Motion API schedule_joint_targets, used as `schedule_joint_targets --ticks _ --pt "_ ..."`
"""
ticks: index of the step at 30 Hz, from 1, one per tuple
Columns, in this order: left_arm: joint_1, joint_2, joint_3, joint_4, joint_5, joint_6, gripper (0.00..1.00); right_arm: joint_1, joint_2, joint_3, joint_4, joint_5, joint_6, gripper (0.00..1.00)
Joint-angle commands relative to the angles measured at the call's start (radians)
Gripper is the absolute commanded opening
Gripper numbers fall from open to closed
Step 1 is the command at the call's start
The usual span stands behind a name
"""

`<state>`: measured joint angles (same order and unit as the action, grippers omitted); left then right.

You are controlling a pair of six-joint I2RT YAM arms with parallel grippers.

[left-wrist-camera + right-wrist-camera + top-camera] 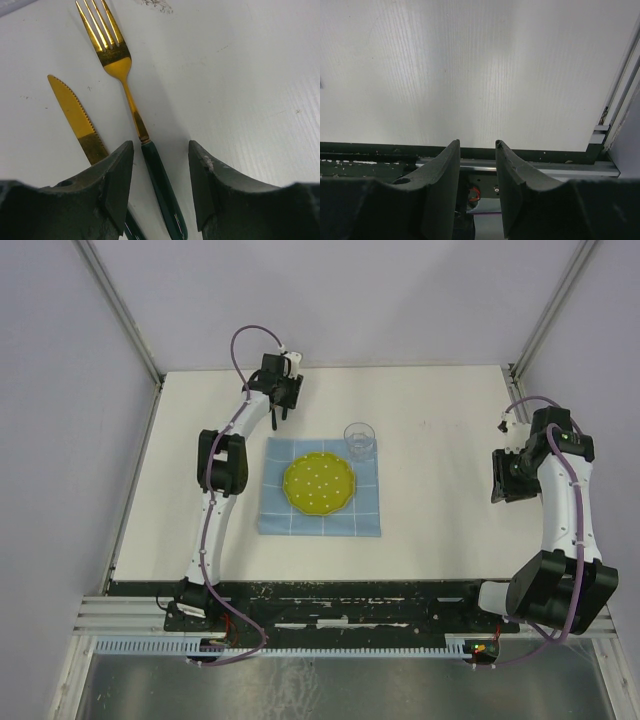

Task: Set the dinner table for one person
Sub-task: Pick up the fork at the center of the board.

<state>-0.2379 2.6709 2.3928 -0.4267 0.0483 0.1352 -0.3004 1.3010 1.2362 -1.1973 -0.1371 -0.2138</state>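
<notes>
At the back left of the dinner table [440,410], my left gripper [283,392] points down. In the left wrist view a fork [120,60] with a gold head and dark green handle lies on the table. My left gripper [160,146] is open, with a jaw on each side of the fork's handle and a gap to both. A gold serrated knife [75,112] lies just left of the fork, its handle hidden under the left finger [112,185]. My right gripper [505,480] [476,143] hangs open and empty over the table's right side.
A light-blue gridded cloth [275,515] lies mid-table with a yellow dotted plate [318,483] on it. A clear glass [360,438] stands at the cloth's far right corner. The dark rail [370,152] at the table's near edge shows in the right wrist view.
</notes>
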Motion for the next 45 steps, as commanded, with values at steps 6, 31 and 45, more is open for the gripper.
schedule_joint_targets --ticks 6,31,45 --pt "0.0 -0.008 0.031 -0.119 -0.036 -0.103 0.37 -0.008 -0.02 0.023 0.003 0.007 -0.006 0.42" --pt "-0.021 -0.238 0.002 -0.192 -0.102 -0.12 0.03 -0.01 -0.023 0.025 0.031 -0.008 0.006 0.42" --pt "-0.04 -0.512 -0.371 -0.399 -0.246 -0.298 0.03 -0.01 -0.029 0.025 0.033 -0.014 0.006 0.42"
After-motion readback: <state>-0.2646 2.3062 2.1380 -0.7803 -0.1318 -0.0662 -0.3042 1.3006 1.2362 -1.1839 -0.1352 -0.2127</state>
